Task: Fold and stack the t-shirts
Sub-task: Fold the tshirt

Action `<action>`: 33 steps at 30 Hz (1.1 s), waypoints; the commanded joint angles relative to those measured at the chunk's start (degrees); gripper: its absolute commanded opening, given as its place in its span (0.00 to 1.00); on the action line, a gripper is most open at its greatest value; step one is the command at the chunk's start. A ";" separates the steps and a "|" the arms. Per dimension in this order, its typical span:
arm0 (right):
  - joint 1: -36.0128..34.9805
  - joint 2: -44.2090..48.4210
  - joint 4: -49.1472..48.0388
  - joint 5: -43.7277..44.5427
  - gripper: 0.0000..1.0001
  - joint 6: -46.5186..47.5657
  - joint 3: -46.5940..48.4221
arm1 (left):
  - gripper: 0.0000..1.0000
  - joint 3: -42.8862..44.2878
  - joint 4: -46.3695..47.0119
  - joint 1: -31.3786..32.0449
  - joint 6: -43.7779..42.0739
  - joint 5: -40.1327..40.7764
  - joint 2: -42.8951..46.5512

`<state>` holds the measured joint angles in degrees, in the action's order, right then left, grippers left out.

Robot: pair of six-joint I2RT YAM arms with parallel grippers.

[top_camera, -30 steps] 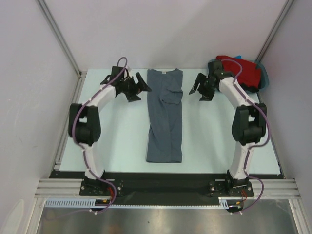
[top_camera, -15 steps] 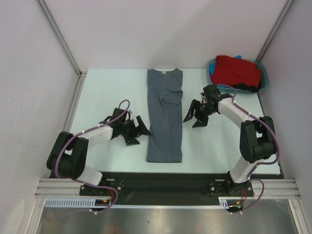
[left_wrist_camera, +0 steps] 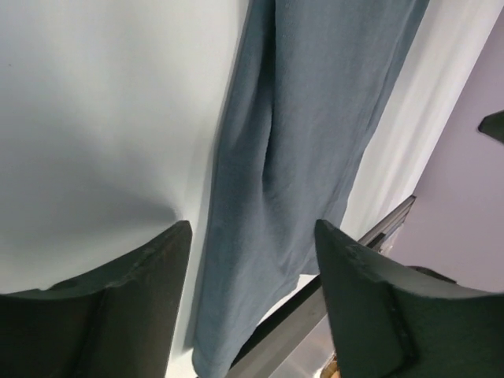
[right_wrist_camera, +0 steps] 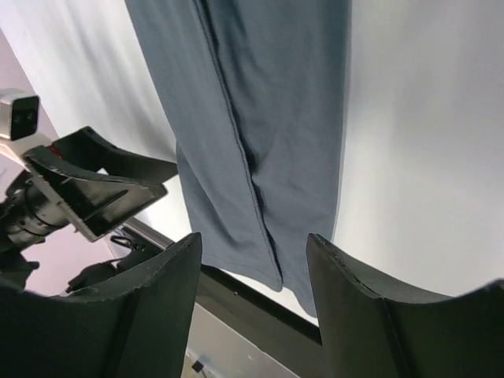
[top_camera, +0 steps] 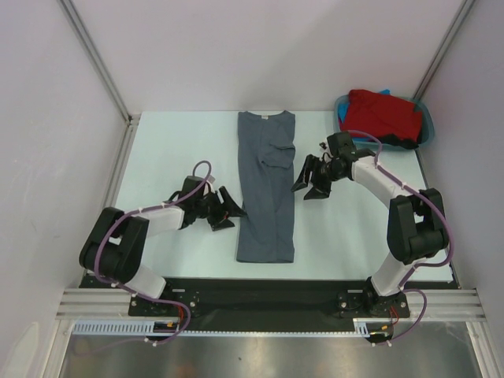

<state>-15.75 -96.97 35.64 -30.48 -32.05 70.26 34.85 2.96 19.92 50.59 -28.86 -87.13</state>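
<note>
The left fingers (left_wrist_camera: 118, 307) stand apart with nothing gripped. In the left wrist view, the left edge of the dark slate-grey t-shirt (left_wrist_camera: 315, 118) and a strip of bare desk (left_wrist_camera: 94, 102) show between them. From above, these fingers (top_camera: 225, 213) sit low, just beside the shirt's left edge toward its near end. I cannot tell whether they touch the cloth.

The right fingers (right_wrist_camera: 134, 315) are also spread and empty, framing the right half of the grey shirt (right_wrist_camera: 268, 94). From above they (top_camera: 309, 178) are just beside the shirt's right edge, about halfway along it. Both arms reach inward from their bases toward the shirt.

The grey t-shirt (top_camera: 266, 197) lies flat in the middle of the pale desk (top_camera: 181, 150). It is folded into a long narrow strip, collar at the far end and hem near the arm bases.

A bright red t-shirt (top_camera: 382, 114) is heaped in a teal tub (top_camera: 429, 126) at the far right corner, well apart from both sets of fingers.
</note>
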 commanded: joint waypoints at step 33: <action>0.10 0.11 0.75 -1.69 0.57 1.82 1.90 | 0.08 -5.66 -2.52 5.74 1.44 2.23 4.60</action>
<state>-15.31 -97.34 36.36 -31.00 -31.00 72.29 30.65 2.59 24.91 51.59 -27.31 -86.08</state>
